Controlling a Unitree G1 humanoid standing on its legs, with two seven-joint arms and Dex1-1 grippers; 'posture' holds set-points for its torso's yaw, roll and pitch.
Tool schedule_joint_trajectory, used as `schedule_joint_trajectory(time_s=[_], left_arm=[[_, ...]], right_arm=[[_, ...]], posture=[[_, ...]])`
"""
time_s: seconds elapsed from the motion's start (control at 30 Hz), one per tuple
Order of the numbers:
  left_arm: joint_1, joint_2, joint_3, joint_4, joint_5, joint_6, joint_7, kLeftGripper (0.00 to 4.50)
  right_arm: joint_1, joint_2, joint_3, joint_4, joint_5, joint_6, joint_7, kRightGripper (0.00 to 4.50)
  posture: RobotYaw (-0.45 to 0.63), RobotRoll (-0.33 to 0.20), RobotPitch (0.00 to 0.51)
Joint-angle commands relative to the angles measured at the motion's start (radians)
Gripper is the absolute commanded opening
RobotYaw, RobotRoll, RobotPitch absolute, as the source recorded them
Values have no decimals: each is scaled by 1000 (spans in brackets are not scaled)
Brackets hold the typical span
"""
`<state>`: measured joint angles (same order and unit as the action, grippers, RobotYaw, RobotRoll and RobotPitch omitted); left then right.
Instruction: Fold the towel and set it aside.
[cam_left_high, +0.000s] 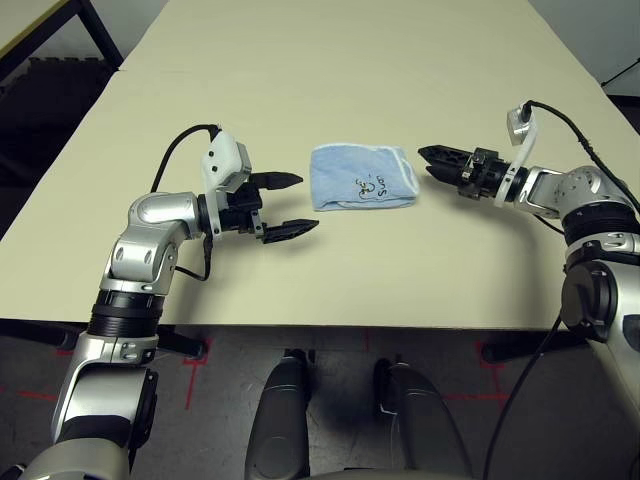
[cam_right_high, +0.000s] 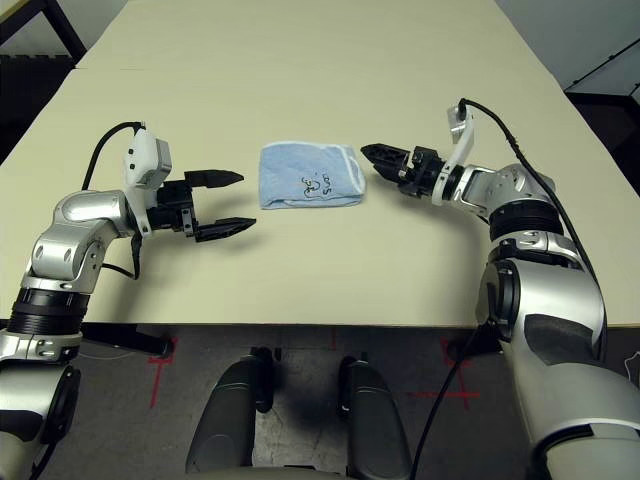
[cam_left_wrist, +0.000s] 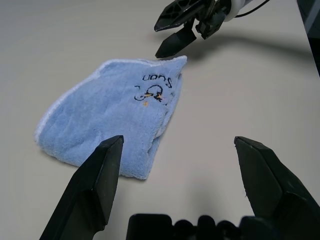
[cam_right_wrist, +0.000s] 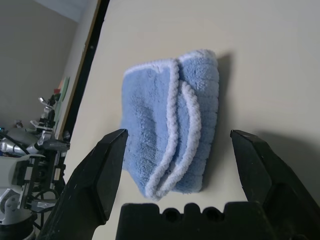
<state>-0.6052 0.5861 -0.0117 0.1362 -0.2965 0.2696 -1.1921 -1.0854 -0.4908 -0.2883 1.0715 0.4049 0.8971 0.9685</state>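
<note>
Right now the small light-blue terry towel (cam_left_high: 362, 177), already folded, lies mid-frame with its long axis left-to-right, between two wide-open, empty grippers, the right gripper (cam_left_high: 434, 160) nearer than the left gripper (cam_left_high: 290, 205).

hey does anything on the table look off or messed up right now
Nothing much stands out. The small light-blue terry towel lies folded flat on the cream table, its white edging not quite lined up, between the open left gripper and open right gripper, untouched.
</note>
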Motion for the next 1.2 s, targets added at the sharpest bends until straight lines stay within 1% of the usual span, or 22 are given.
schedule_joint_trajectory(time_s=[0.03, 0.5, 0.73, 0.83, 0.87, 0.9, 0.93, 1.13, 1.2], left_arm=[[4, 3, -12, -8, -13, 10, 3, 4490], [2, 11, -13, -10, -8, 16, 7, 4490], [11, 14, -12, -19, -8, 18, 9, 4490], [14, 17, -12, -18, -7, 17, 8, 4500], [13, 18, -12, -15, -7, 17, 8, 4500], [12, 18, -13, -15, -6, 17, 8, 4500], [12, 19, -13, -13, -6, 16, 7, 4500], [15, 19, -15, -18, -5, 19, 9, 4500], [16, 19, -16, -18, -5, 20, 9, 4500]], right_arm=[[13, 21, 22, -7, -16, 4, -22, 4473], [-1, 105, 61, -6, -29, -5, -14, 4473], [-2, 123, 42, -8, -13, -15, -17, 4473], [2, 123, 38, -5, -13, -25, -28, 3945], [2, 122, 39, -5, -12, -23, -25, 3642], [2, 122, 39, -7, -10, -18, -20, 3222], [1, 122, 39, -9, -8, -15, -18, 2918], [2, 124, 38, -15, -6, -14, -18, 702], [5, 123, 38, -18, -6, -14, -15, 37]], posture=[[61, 0, 177], [74, 0, 175], [78, 0, 173], [77, 0, 172], [77, 0, 171], [78, 0, 171], [78, 0, 171], [75, 0, 170], [75, 0, 170]])
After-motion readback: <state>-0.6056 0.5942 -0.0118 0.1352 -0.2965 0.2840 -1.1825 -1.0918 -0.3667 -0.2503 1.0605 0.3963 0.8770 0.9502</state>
